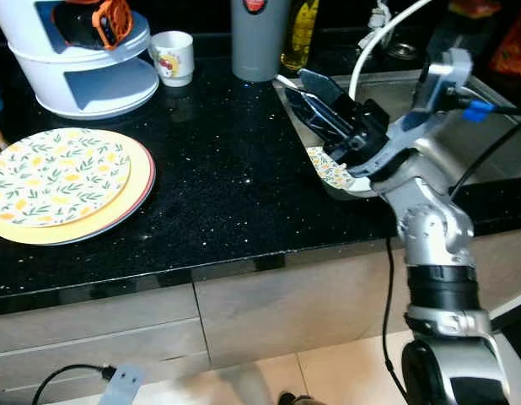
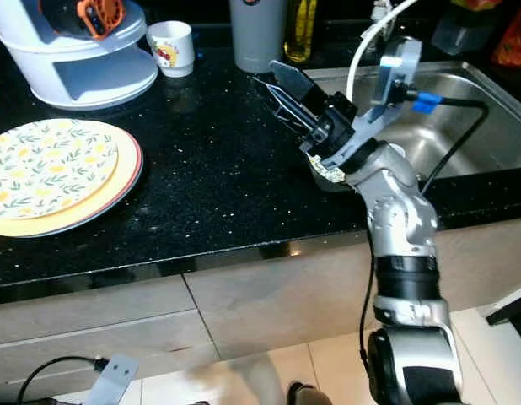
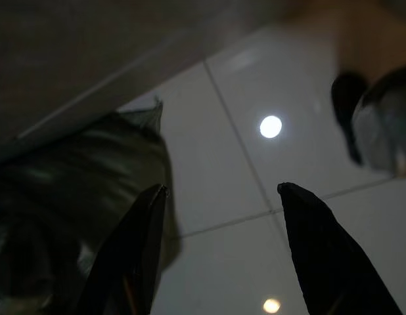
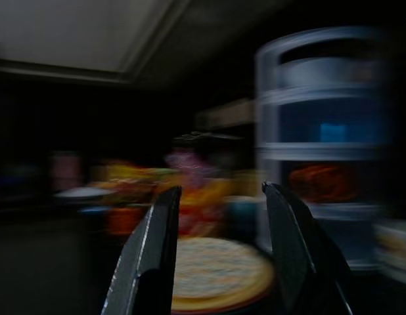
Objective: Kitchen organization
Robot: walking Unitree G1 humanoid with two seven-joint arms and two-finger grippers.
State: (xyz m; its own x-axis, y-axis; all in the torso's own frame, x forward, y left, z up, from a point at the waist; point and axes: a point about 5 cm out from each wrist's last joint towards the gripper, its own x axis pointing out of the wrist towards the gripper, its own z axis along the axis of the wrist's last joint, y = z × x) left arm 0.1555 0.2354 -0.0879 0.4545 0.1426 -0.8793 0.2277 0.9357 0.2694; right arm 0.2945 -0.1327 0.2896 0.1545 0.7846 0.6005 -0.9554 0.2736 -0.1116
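Left eye view: right gripper (image 1: 307, 91) raised above the black countertop (image 1: 218, 186) at the sink's (image 2: 463, 126) left edge — its two black fingers parted, nothing between them. Just below the wrist, a small leaf-patterned dish (image 1: 330, 169) lies inside the sink, at its left end. Two stacked plates (image 1: 58, 181), a patterned one on a yellow one, lie well apart at far left, before a white tiered rack (image 1: 83, 59) and a cup (image 1: 173, 56). Left wrist view: left gripper (image 3: 219, 197) hangs over floor tiles — fingers apart, empty.
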